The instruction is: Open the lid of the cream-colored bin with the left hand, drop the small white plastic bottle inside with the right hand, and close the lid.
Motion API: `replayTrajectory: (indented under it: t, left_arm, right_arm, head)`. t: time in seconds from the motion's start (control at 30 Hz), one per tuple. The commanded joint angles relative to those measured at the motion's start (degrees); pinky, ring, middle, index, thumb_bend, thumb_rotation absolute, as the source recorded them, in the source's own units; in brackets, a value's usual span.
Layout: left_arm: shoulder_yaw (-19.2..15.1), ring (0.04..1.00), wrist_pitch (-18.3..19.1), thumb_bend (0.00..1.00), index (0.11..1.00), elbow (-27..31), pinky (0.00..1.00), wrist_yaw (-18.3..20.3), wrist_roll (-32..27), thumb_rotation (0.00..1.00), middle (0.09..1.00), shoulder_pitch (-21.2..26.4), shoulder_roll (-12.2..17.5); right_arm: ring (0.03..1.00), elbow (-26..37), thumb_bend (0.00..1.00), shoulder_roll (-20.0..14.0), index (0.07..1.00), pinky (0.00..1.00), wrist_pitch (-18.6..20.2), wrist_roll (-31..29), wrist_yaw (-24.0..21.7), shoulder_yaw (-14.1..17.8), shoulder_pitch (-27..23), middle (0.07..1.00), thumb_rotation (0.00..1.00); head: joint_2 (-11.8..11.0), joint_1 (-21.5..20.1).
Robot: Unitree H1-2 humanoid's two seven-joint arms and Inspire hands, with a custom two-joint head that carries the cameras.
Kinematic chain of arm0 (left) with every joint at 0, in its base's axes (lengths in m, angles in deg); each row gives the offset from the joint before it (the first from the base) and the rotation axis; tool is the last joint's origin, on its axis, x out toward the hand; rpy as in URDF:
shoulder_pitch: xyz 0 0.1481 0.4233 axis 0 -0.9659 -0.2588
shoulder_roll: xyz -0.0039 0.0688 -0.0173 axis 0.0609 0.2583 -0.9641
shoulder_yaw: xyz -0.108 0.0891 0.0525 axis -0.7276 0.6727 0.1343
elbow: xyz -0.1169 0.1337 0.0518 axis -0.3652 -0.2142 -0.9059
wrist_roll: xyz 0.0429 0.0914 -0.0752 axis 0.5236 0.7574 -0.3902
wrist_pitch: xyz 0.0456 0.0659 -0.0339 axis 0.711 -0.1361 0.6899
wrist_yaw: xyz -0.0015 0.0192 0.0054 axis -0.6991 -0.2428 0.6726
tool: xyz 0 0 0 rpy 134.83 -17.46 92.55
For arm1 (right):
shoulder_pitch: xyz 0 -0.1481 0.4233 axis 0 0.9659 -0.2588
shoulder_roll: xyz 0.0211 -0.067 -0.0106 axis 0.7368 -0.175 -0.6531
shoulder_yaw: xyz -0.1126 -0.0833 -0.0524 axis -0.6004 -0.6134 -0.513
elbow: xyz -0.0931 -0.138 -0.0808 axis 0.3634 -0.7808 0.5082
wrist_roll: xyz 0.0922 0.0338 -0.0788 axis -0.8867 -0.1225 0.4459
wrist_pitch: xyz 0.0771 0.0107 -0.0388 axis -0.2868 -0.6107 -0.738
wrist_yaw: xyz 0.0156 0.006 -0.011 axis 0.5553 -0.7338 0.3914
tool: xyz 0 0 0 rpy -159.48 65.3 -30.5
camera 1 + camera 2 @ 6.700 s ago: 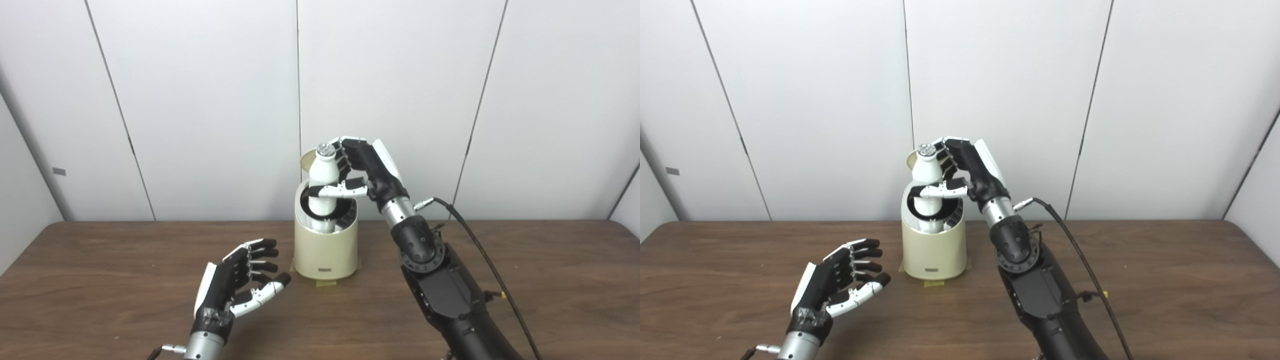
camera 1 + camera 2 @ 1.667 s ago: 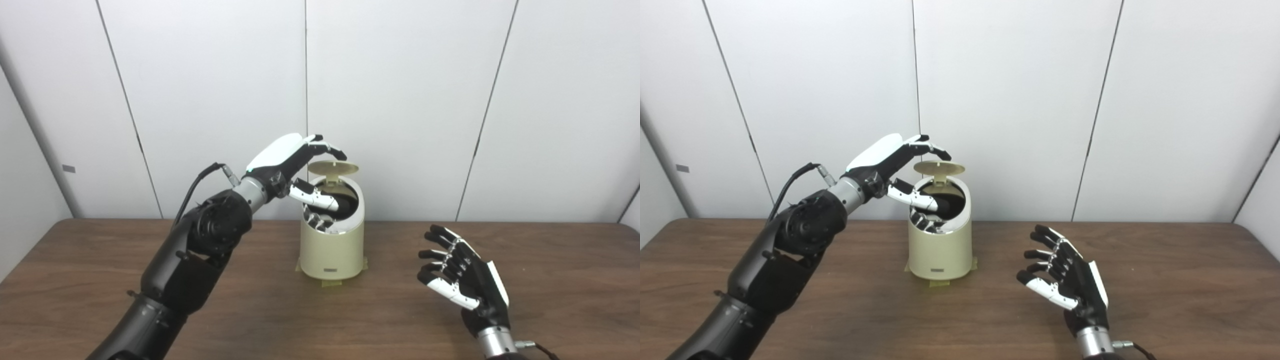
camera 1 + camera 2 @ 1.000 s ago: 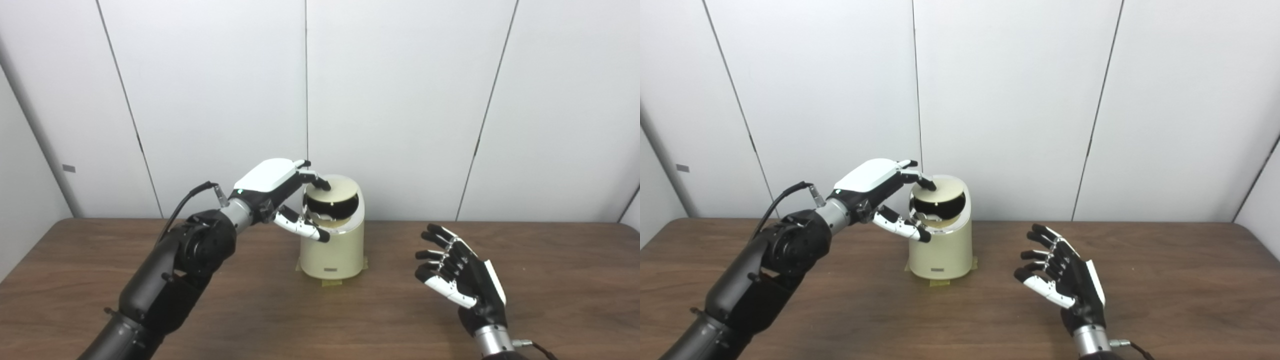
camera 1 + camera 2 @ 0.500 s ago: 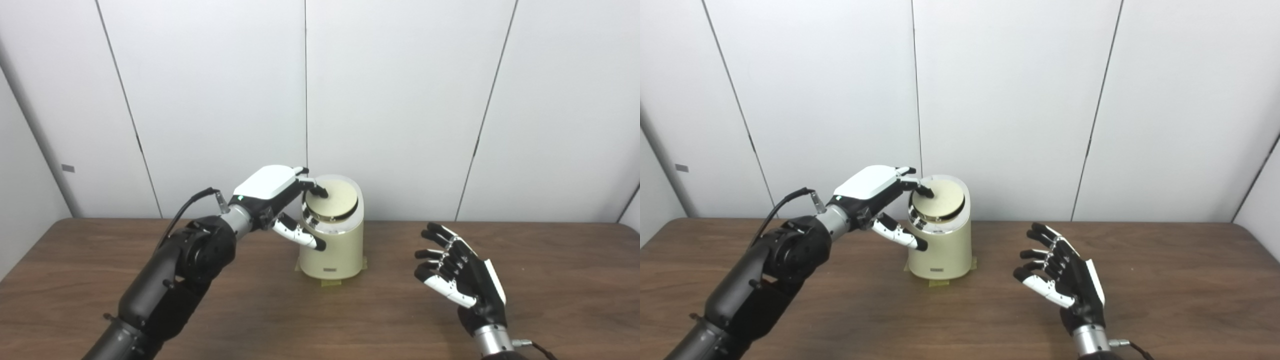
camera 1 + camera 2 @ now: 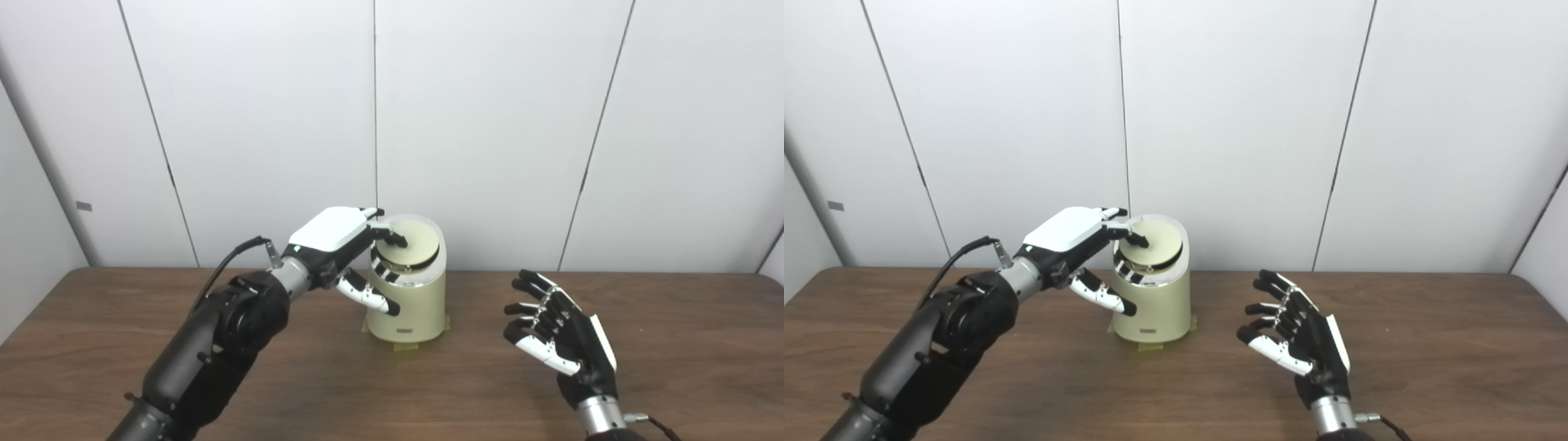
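Note:
The cream-colored bin (image 5: pixel 407 303) stands at the table's middle back. Its round lid (image 5: pixel 413 243) is nearly down in the top ring. My left hand (image 5: pixel 346 245) is at the bin's left, fingers spread, with fingertips (image 5: pixel 398 240) resting on the lid and the thumb hanging beside the bin's wall. It holds nothing. My right hand (image 5: pixel 560 334) hovers open and empty to the right of the bin, palm turned left. The small white bottle is not visible.
The brown wooden table (image 5: pixel 122 343) runs wall to wall. Yellow tape (image 5: pixel 405 346) shows under the bin's base. White wall panels stand close behind the bin. A black cable (image 5: pixel 233 257) loops off my left wrist.
The right hand let the bottle go into the bin and drew back to the right. The left hand rose to the raised lid and pushed it nearly all the way down.

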Motion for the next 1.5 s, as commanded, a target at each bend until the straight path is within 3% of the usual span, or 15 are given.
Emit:
replayTrajectory:
  t: [0.0, 0.6, 0.83, 1.03, 1.3, 1.47]
  left_arm:
    - [-0.72, 0.993, -0.34, 0.96, 0.798, 1.57, 1.00, -0.40, -0.20, 0.37, 0.800, 2.27, 0.16]
    - [1.17, 0.969, -1.62, 0.97, 0.791, -0.10, 1.00, -0.42, 2.17, 0.39, 0.800, 1.61, -0.16]
    - [5.34, 1.000, 0.77, 0.95, 0.904, -0.36, 1.00, 4.12, 8.44, 0.43, 0.904, 1.98, 0.85]
    - [7.13, 1.000, 3.45, 0.96, 0.926, 0.26, 1.00, 7.60, 12.22, 0.41, 0.942, 1.61, 0.81]
    - [7.57, 1.000, 3.88, 0.99, 0.913, 0.50, 1.00, 9.64, 12.68, 0.39, 0.921, 1.41, 0.77]
    - [5.93, 1.000, 2.28, 0.97, 0.887, 1.58, 1.00, 7.38, 10.92, 0.41, 0.887, 1.21, 1.14]
  right_arm:
    - [0.613, 1.81, 0.84, 0.03, 0.768, 0.49, -0.48, -0.44, 0.03, 0.06, -1.96, 0.776, 0.31]
    - [0.604, 2.20, 0.84, 0.11, 0.771, 0.49, -0.08, -1.14, -0.19, 0.23, -1.90, 0.774, 0.30]
    - [0.603, 2.84, 0.85, 0.03, 0.767, 0.49, 0.56, -2.12, -0.44, 0.24, -1.69, 0.771, 0.30]
    - [0.602, 3.09, 0.84, -0.27, 0.772, 0.49, 0.71, -1.95, -0.50, 0.08, -1.58, 0.774, 0.32]
    - [0.594, 3.56, 0.85, -0.06, 0.771, 0.48, 1.35, -3.65, -1.01, 0.36, -1.52, 0.766, 0.29]
    - [0.588, 3.74, 0.84, 0.11, 0.766, 0.47, 1.66, -3.37, -0.61, 0.34, -1.57, 0.767, 0.28]
  head:
    - [0.08, -0.06]
    - [0.83, -0.44]
    - [1.11, -0.42]
    - [1.52, -0.32]
    - [1.90, -0.32]
    - [1.90, -0.32]
